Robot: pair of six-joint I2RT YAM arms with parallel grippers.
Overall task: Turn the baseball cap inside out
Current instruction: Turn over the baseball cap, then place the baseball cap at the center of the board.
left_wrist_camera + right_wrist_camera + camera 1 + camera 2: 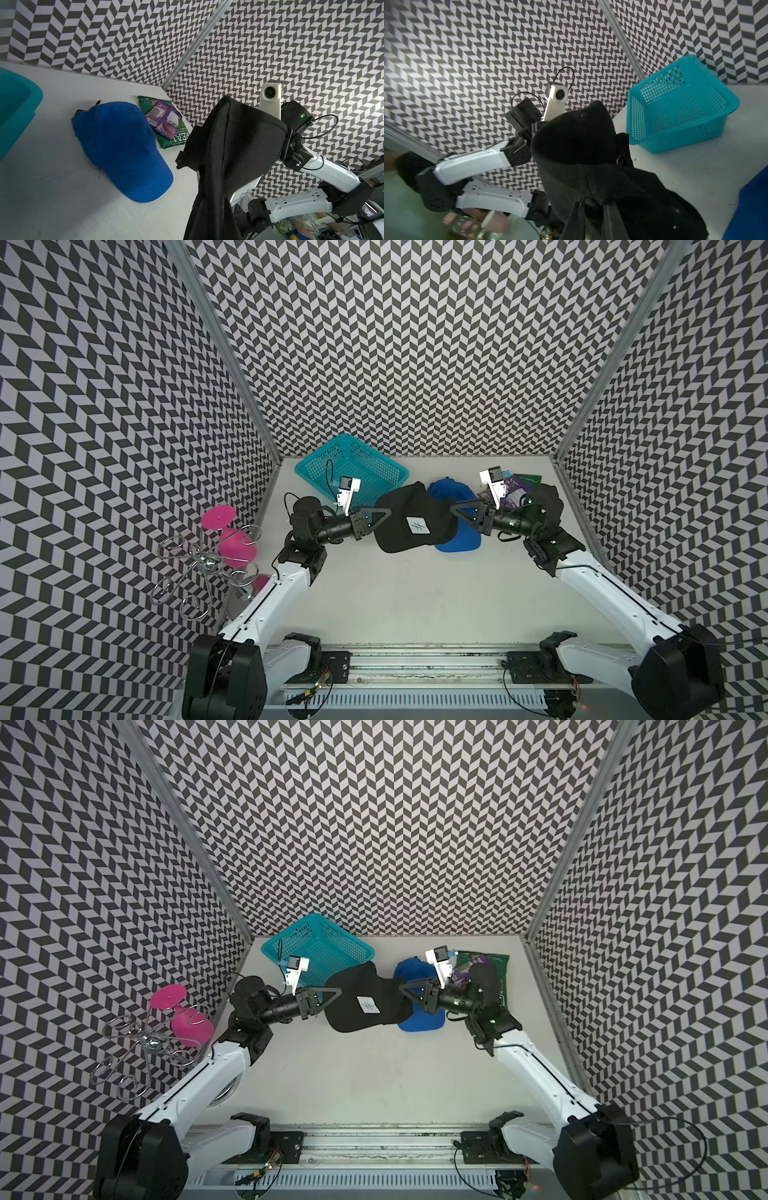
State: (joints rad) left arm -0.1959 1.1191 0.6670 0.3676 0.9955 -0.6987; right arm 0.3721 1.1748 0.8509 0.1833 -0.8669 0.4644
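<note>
A black baseball cap [409, 514] [365, 990] with a white patch [417, 526] hangs above the table, stretched between my two grippers. My left gripper [388, 511] [340, 990] is shut on the cap's left edge. In the left wrist view its fingertips are buried in the black fabric [239, 145]. My right gripper [452, 506] [401, 988] pinches the cap's right edge. In the right wrist view, a fold of the cap [581, 135] is caught between the two fingers of that gripper [593, 202].
A blue cap [457, 539] [124, 145] lies on the table under and right of the black one. Snack bags [515, 489] [166, 120] lie at the back right, a teal basket [316, 468] [683, 112] at the back left. A pink glass [224, 531] and a wire rack [195, 568] stand far left.
</note>
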